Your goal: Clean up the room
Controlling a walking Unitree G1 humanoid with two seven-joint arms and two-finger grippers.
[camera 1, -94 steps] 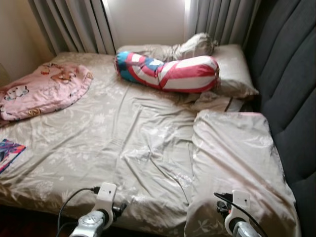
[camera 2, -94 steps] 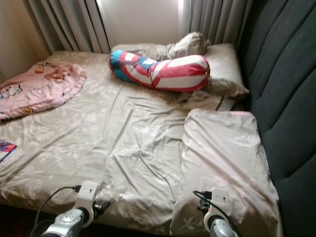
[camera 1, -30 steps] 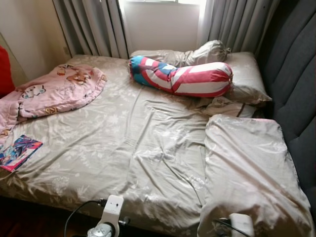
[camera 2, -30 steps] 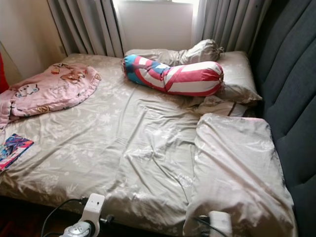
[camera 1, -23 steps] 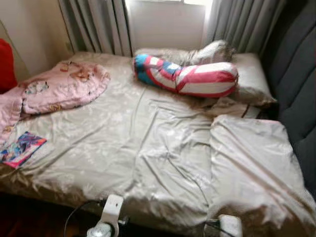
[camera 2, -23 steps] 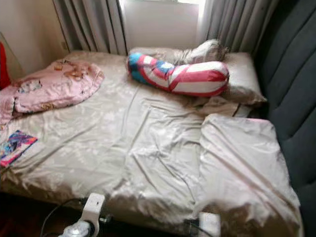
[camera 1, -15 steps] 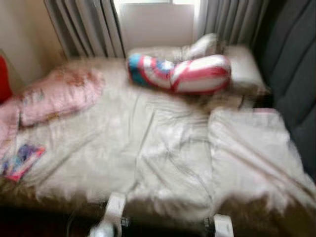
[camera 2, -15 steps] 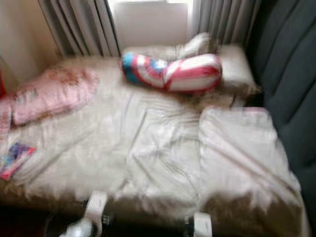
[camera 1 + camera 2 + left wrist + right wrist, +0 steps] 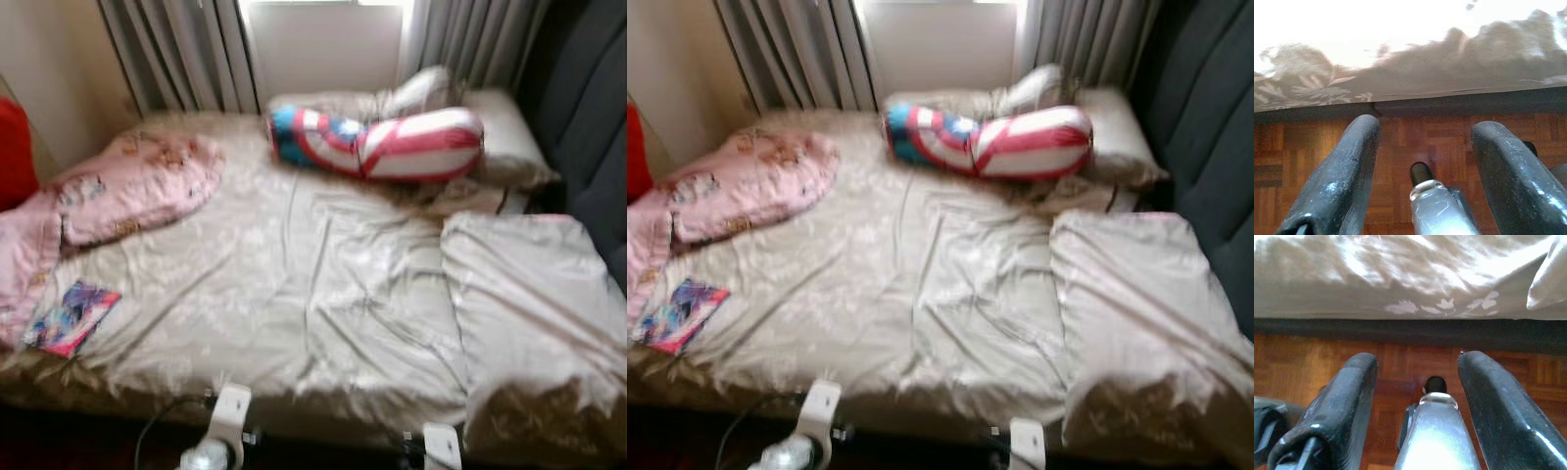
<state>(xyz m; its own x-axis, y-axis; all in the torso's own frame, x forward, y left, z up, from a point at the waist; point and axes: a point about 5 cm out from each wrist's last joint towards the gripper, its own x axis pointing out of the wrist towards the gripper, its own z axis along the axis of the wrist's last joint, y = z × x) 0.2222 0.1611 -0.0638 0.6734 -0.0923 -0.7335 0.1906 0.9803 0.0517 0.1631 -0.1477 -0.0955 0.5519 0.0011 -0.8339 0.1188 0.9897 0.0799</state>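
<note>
A bed (image 9: 294, 284) with a rumpled beige sheet lies before me. On its left side is a crumpled pink cartoon blanket (image 9: 137, 186), and a colourful book (image 9: 71, 318) rests near the front left edge. A red, white and blue bolster (image 9: 382, 145) lies across the far end, with a beige pillow (image 9: 505, 142) beside it. Another beige pillow (image 9: 534, 304) sits at the front right. My left gripper (image 9: 1425, 132) and right gripper (image 9: 1419, 361) hang low in front of the bed's edge, both open and empty, over the wooden floor (image 9: 1400, 142).
A dark padded headboard (image 9: 588, 117) runs along the right side. Grey curtains (image 9: 176, 49) and a window are behind the bed. Something red (image 9: 12, 152) stands at the far left by the wall. A bunched beige cloth (image 9: 421, 90) lies behind the bolster.
The camera has swung left and back, so the book and more of the pink blanket are now inside the picture. Nothing on the bed has moved. Both grippers stay open.
</note>
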